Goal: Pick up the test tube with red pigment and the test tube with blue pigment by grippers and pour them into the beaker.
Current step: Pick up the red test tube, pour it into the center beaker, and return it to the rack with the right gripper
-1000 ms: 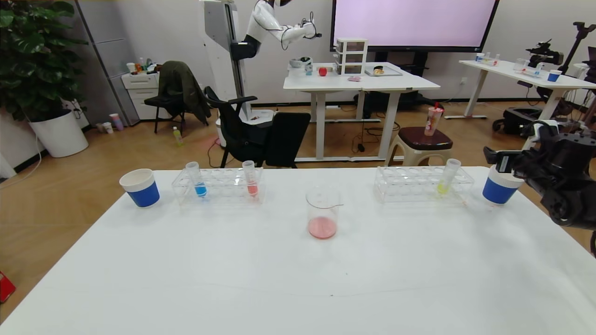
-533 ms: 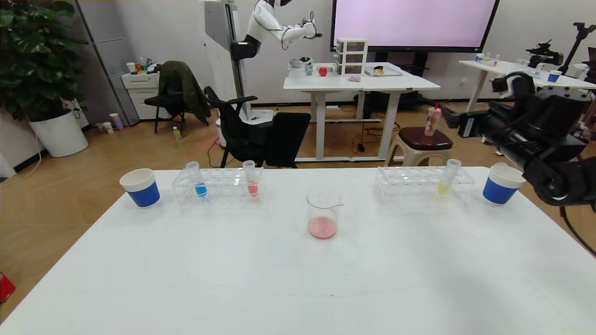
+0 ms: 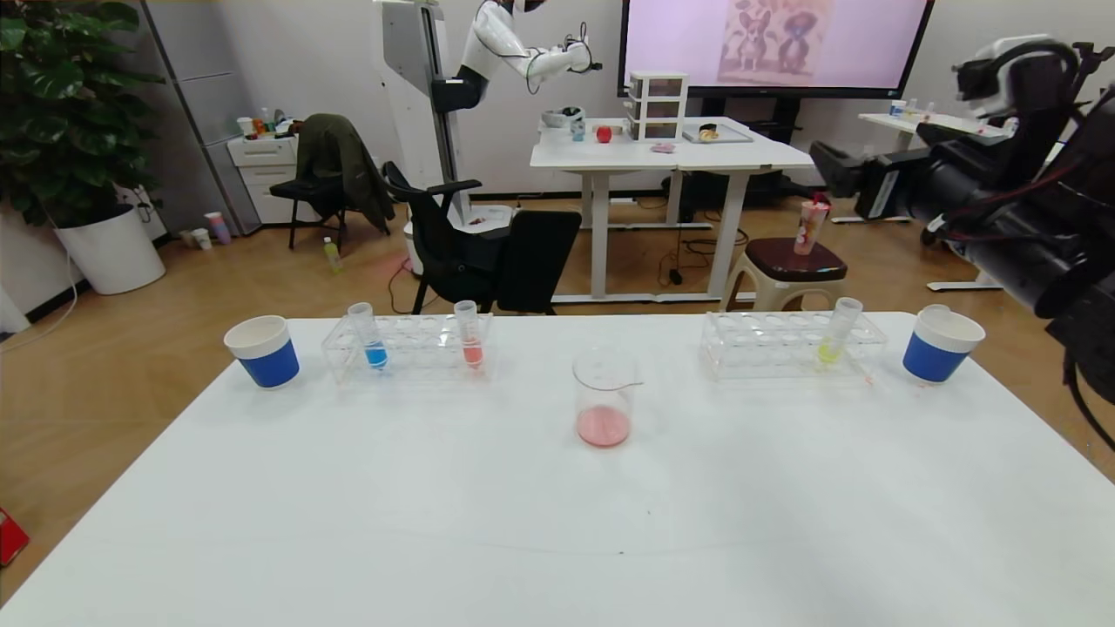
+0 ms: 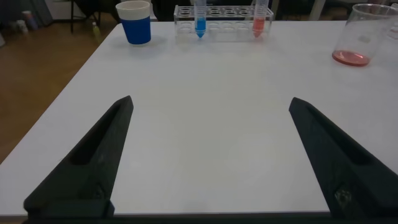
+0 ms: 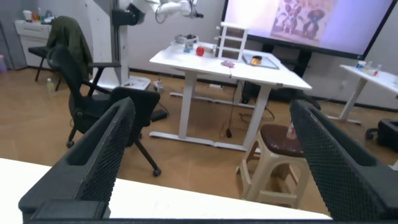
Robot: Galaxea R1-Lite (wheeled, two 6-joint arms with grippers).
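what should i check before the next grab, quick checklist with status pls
1. Blue tube upright in left rack: ok.
2. Red tube upright in that rack: ok.
3. Beaker upright, holding pinkish-red liquid: ok.
4. Left gripper open, low over the table, empty: ok.
5. Right gripper open, raised, facing the room, not the tubes: not ok.
6. Which red tube was poured: cannot tell.

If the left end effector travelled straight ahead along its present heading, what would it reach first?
Probably nothing soon: the open left end effector faces bare table. Farther on stands the rack with the blue tube and red tube, though depth is unclear.
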